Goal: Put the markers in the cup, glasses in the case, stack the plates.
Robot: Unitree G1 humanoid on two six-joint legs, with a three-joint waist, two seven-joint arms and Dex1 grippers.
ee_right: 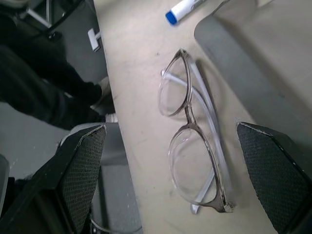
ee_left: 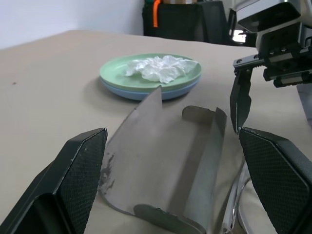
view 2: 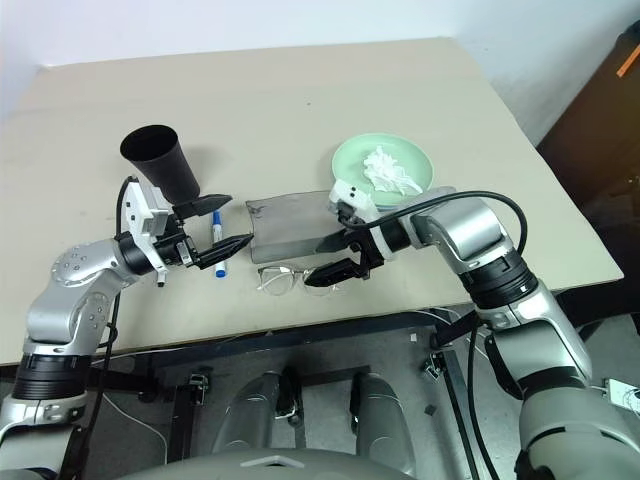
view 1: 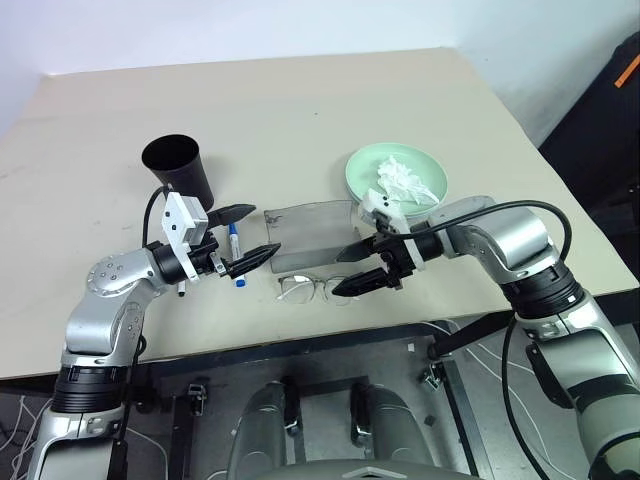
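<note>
Plates (view 1: pixel 372 168) stacked at far right of surface (view 1: pixel 300 110), mint on blue, tissue (view 1: pixel 405 178) on top. Case (view 1: pixel 310 232) open, just behind glasses (view 1: pixel 312 288) at near edge. Right gripper (view 1: pixel 355 268) fingers spread above glasses: lower straight, pinch bridge, avoid lenses. Left gripper (view 1: pixel 248 237) fingers spread, empty, by blue-capped marker (view 1: pixel 236 248). Cup (view 1: pixel 180 166) upright behind it; second marker hard to make out, cup inside hidden.

Frosted grey plastic case (view 1: pixel 312 234); matt black cup (view 1: pixel 179 167).
</note>
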